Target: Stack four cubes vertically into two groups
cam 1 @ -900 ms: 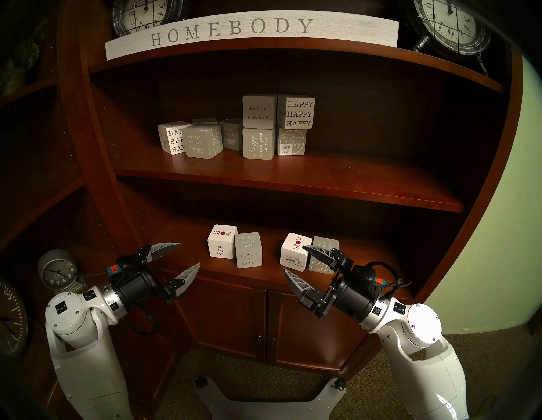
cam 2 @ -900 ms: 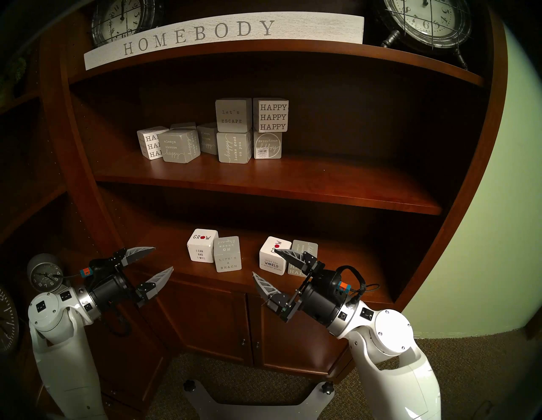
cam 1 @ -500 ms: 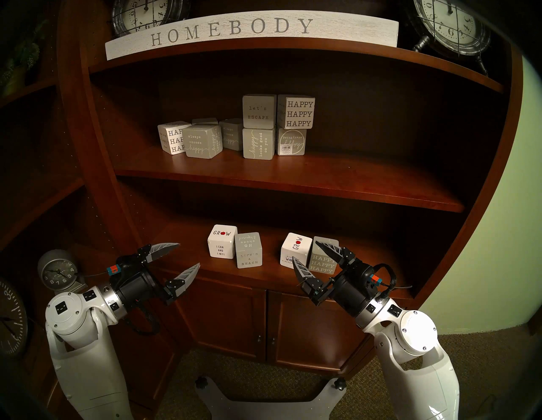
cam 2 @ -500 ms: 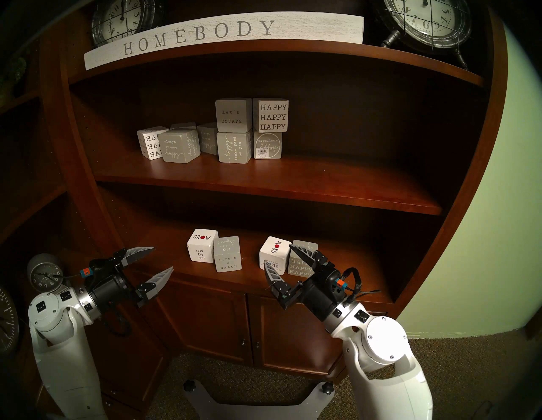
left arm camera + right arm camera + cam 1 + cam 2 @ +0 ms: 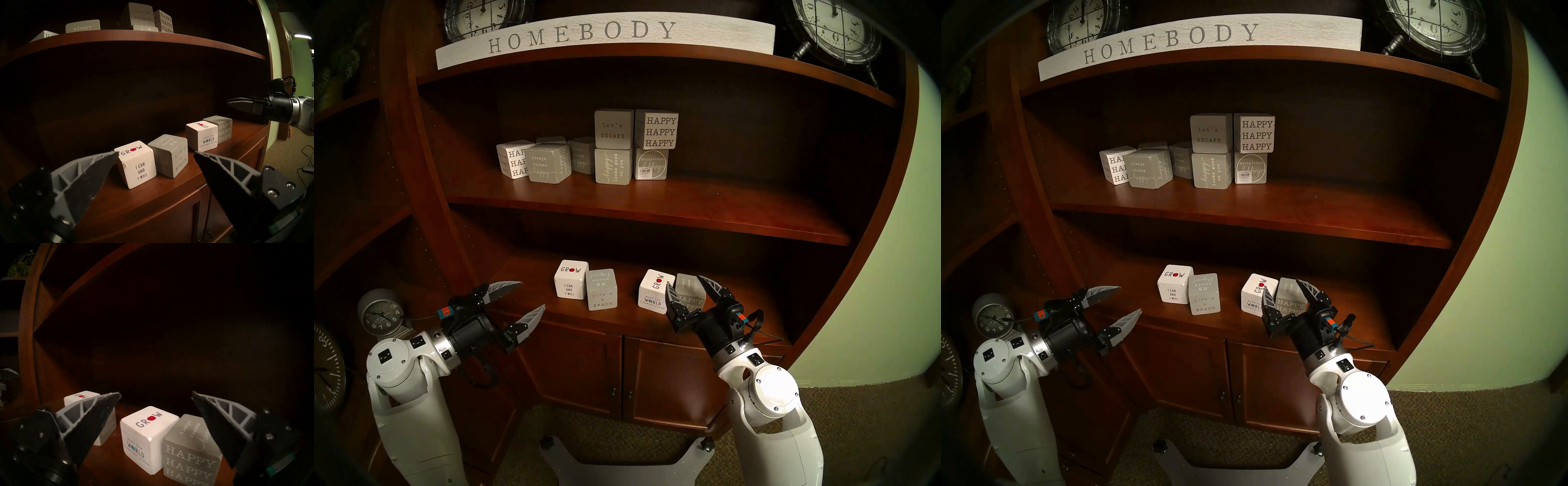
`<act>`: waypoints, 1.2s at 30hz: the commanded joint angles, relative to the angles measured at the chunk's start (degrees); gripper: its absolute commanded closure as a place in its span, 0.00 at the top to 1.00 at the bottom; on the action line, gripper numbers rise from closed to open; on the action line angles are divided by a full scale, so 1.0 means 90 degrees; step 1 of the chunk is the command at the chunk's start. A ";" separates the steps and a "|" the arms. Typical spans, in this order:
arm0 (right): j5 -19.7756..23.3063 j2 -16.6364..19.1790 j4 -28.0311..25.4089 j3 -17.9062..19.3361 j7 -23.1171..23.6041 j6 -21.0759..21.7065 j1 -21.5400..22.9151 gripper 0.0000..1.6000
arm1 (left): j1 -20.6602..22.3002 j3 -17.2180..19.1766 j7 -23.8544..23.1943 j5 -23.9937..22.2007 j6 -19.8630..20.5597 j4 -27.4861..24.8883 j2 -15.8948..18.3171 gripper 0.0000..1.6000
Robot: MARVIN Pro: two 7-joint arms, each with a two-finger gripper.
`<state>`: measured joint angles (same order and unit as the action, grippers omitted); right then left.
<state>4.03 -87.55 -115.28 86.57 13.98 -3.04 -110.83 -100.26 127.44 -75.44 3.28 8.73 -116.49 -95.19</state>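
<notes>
Both grippers stand wide and empty. Left gripper (image 5: 527, 294) hangs at nine o'clock of the lower shelf (image 5: 629, 317), well apart from the left GROW cube (image 5: 571, 279), which touches the BEACH cube (image 5: 601, 289) at its three o'clock. Right gripper (image 5: 687, 284) hovers above the grey HAPPY cube (image 5: 689, 295), fingers either side in the head view; the right GROW cube (image 5: 655, 288) sits touching at its nine o'clock. Nothing on the lower shelf is stacked.
</notes>
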 commanded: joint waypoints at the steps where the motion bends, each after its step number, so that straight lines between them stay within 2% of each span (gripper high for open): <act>1: -0.0209 -0.0175 -0.0142 -0.0216 -0.0795 0.0138 0.0041 1.00 | -0.0007 -0.0019 0.0010 -0.0016 0.0001 -0.0076 0.0014 1.00; 8: -0.0242 -0.0249 0.0114 -0.0209 -0.1073 0.0349 0.0200 1.00 | -0.0009 -0.0020 0.0012 -0.0017 0.0002 -0.0078 0.0014 1.00; 16: -0.0235 -0.0298 0.0435 -0.0103 -0.1094 0.0349 0.0452 1.00 | -0.0008 -0.0019 0.0011 -0.0016 0.0001 -0.0077 0.0014 1.00; 36: -0.0099 -0.0278 0.0819 -0.0055 -0.1019 0.0629 0.0809 1.00 | -0.0008 -0.0020 0.0011 -0.0016 0.0001 -0.0077 0.0014 1.00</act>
<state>2.87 -90.14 -107.64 86.46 4.12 2.14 -105.67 -100.26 127.41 -75.43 3.29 8.74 -116.49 -95.19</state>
